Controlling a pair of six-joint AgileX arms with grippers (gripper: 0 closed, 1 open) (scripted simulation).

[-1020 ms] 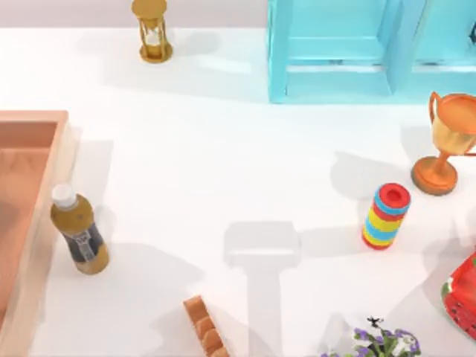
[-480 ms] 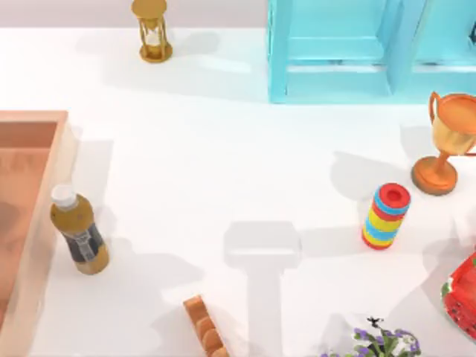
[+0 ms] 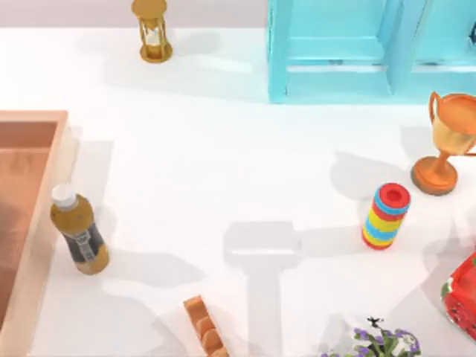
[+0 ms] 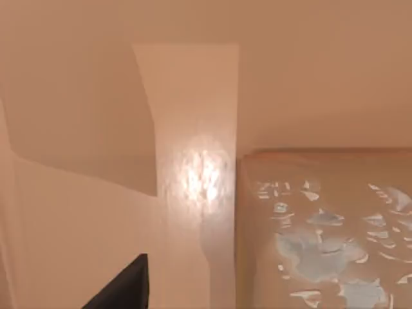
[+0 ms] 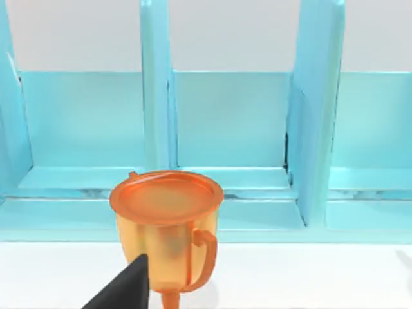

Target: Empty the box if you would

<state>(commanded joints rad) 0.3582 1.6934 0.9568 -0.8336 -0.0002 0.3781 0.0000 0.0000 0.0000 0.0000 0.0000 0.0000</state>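
The box (image 3: 39, 234), a terracotta crate with thick pale walls, lies at the table's left edge, cut off by the top view's border. A bottle (image 3: 80, 236) of brown liquid, with a white cap and a dark label, stands on the table just outside the box's right wall. In the left wrist view a dark part of my left gripper (image 4: 122, 290) hangs close over the pale orange box interior (image 4: 77, 96), beside a tan surface with pale blue flecks (image 4: 322, 238). A dark part of my right gripper (image 5: 125, 286) shows before an orange trophy (image 5: 167, 225).
A turquoise cabinet (image 3: 335, 52) stands at the back, with an hourglass (image 3: 153, 31) to its left. At the right are the trophy (image 3: 446, 141), a stack of coloured rings (image 3: 387, 216) and a red item (image 3: 462, 294). A brown segmented piece (image 3: 204, 327) and flowers (image 3: 383, 342) sit at the front.
A dark shadow has spread over the box floor at the top view's left edge, and the arm shadow beside the bottle has slid toward the front. No object has moved.
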